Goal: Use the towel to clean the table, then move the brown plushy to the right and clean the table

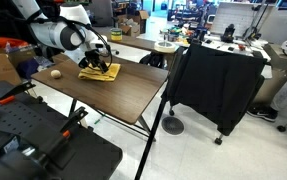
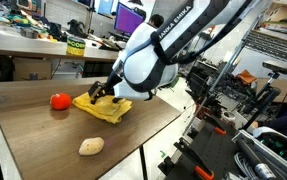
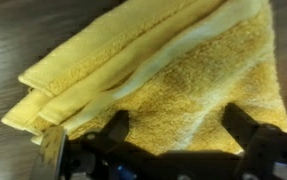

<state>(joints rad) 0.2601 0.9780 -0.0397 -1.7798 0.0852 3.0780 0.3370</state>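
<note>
The yellow towel (image 1: 96, 72) (image 2: 103, 109) lies folded and rumpled on the dark wood table (image 1: 123, 95) (image 2: 43, 135). In the wrist view the towel (image 3: 163, 70) fills most of the picture. My gripper (image 1: 102, 64) (image 2: 105, 96) (image 3: 178, 118) is right over the towel, its two fingers spread wide apart with only towel between them; I cannot tell if they touch it. The brown plushy (image 1: 55, 73) (image 2: 91, 146) lies on the table apart from the towel, untouched.
A small red-orange ball (image 2: 60, 100) sits on the table next to the towel's edge. A black-draped chair (image 1: 218, 80) stands beside the wood table. Black equipment (image 1: 33, 140) is in the foreground. A cluttered desk (image 2: 33, 40) lies behind.
</note>
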